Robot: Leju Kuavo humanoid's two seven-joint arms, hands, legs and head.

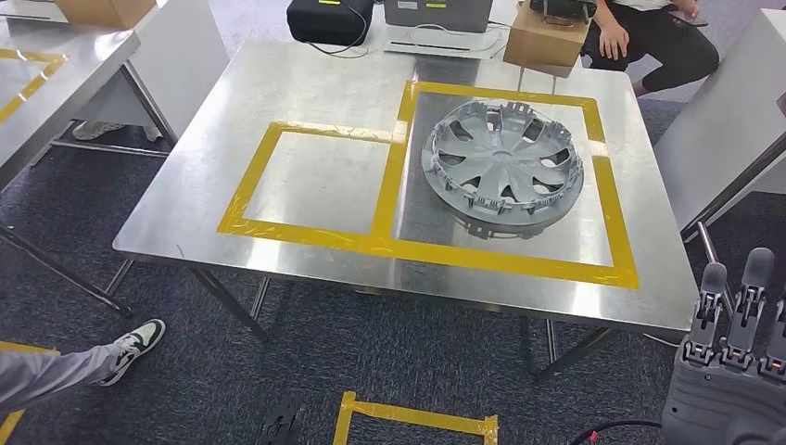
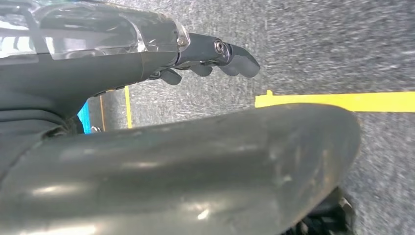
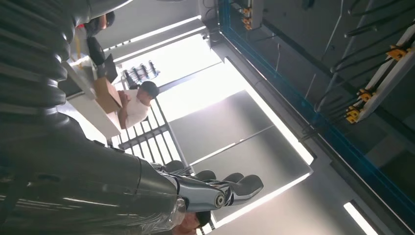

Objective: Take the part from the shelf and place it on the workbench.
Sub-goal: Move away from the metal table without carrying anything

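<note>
- Head view: the part (image 1: 503,167), a grey wheel cover, lies flat on the workbench (image 1: 315,102) inside the larger yellow tape frame (image 1: 519,260), well apart from my right hand (image 1: 737,362), whose fingers are extended, empty.
- Left wrist view: my left hand (image 2: 215,56) hangs over carpet, fingers loosely curled, grasping nothing.
- Right wrist view: right hand (image 3: 215,188) released.
- No legible writing.

floor: dark grey carpet (image 1: 389,352) with yellow tape marks (image 1: 417,415)
furniture: another steel table (image 1: 56,83) off to the left, white counter (image 1: 732,120) on the right
ceiling: bright strip lights (image 3: 284,132), blue beam (image 3: 313,117)
clutter: cardboard box (image 1: 547,37) at the back
</note>
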